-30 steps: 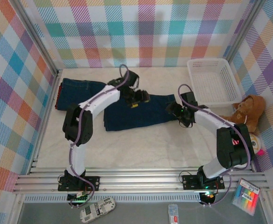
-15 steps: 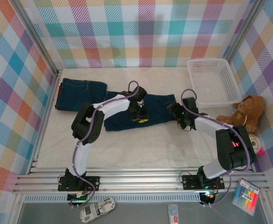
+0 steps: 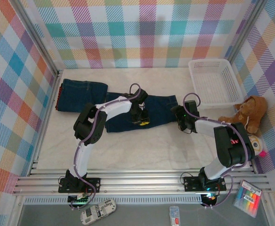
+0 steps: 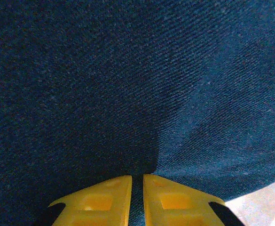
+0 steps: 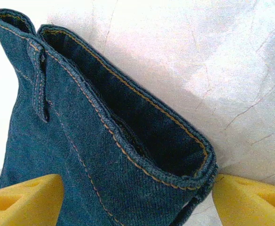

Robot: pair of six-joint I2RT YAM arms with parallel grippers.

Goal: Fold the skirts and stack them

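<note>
I read: left claw point(image 4: 137, 178) pinched on skirt point(image 3: 161, 109), near edge | right claw point(image 5: 137, 186) agape astride its right end | long axis runs left-right, spanning both claws.

A skirt point(image 3: 160, 109) is spread centrally, a second skirt point(image 3: 78, 95) behind-left of it; a basket point(image 3: 215, 82) is set right-rear, a bear point(image 3: 250, 113) before it.

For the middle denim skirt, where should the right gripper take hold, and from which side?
The waistband at the denim skirt's right end, coming from the right. That thick, stitched band stands raised and gaping toward the right gripper, whose open fingers straddle it, so both layers likely pinch together.
</note>
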